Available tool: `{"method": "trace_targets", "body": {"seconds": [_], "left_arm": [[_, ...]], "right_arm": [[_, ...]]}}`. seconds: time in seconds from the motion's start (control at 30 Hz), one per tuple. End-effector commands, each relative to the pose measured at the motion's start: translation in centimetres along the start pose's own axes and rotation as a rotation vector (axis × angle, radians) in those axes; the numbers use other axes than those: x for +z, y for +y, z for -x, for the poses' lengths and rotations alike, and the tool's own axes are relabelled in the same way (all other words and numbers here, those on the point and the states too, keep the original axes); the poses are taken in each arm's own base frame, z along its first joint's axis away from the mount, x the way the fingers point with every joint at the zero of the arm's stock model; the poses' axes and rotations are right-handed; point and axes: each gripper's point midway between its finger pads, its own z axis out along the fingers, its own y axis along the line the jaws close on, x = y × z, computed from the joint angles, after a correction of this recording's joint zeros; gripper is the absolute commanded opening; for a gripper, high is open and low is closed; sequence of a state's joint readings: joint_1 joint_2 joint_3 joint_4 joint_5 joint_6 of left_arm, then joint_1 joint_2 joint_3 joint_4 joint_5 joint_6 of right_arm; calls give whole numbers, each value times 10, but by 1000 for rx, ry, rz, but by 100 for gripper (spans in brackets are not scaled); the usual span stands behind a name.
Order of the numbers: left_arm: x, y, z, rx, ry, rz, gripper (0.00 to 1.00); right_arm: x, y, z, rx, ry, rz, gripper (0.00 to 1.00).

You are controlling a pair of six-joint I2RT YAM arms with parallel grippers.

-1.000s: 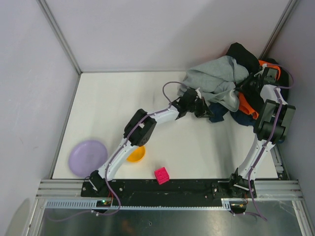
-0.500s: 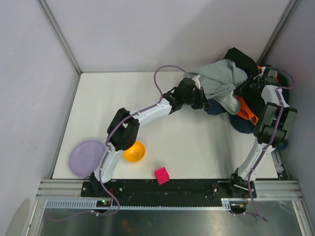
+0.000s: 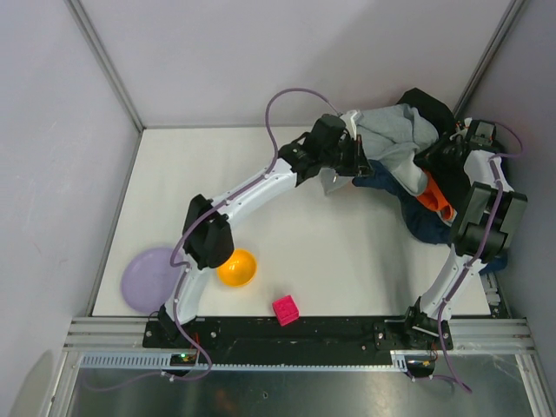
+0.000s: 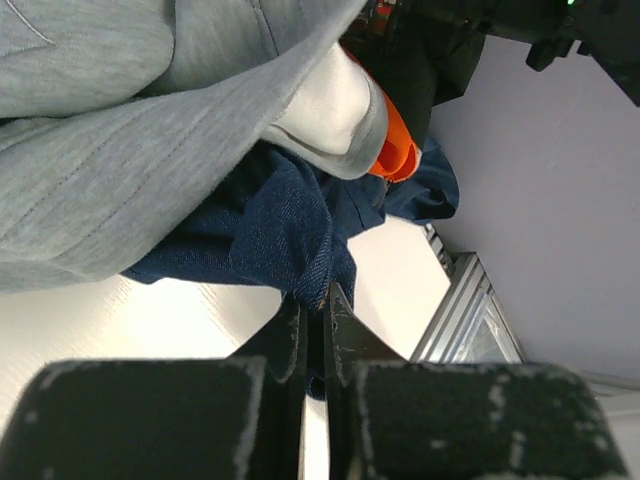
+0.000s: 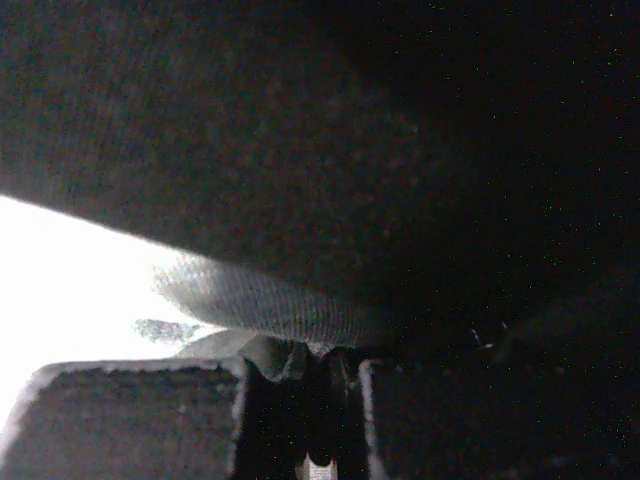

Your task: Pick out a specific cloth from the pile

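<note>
Cloth [image 4: 285, 225], navy: edge pinched in your left gripper [image 4: 314, 305]; pull-out step. Right gripper [image 5: 318, 362] closed in pile [image 3: 391, 139], hold unclear. Next: ease it out w/o lifting grey garment [image 4: 120, 150].

most of the cloth [image 4: 285, 225] lies hidden under the grey garment [image 4: 120, 160] at upper left, and dark fabric crowding my right gripper [image 5: 318, 368] is too murky to name.
</note>
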State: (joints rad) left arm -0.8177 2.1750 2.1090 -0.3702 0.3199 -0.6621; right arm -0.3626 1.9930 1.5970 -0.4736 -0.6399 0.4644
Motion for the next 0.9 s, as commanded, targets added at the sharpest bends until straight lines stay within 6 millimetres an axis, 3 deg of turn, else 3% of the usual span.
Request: {"method": "trace_targets", "body": {"seconds": [0.0, 0.17, 0.3, 0.4, 0.47, 0.63, 0.73, 0.87], "left_arm": [[-250, -212, 145, 284, -516, -435, 1], [-281, -211, 153, 315, -561, -403, 1], [-291, -202, 147, 342, -548, -364, 1], [-282, -182, 132, 329, -499, -315, 1], [-267, -161, 114, 301, -440, -275, 1], [-217, -79, 42, 169, -248, -115, 1], [-199, -31, -1, 99, -170, -18, 1], [-189, 11, -46, 43, -102, 59, 1]], "right_arm": [[-2, -42, -17, 96, 38, -141, 4], [-15, -12, -1, 86, 1, -70, 6], [-27, 10, 9, 63, -26, -18, 12], [-35, 20, 10, 42, -34, 0, 28], [-39, 21, 9, 25, -40, -7, 42], [-53, 24, 2, -19, -64, -28, 68], [-63, 28, -4, -42, -83, -33, 76], [-77, 34, -15, -70, -105, -48, 81]]}}
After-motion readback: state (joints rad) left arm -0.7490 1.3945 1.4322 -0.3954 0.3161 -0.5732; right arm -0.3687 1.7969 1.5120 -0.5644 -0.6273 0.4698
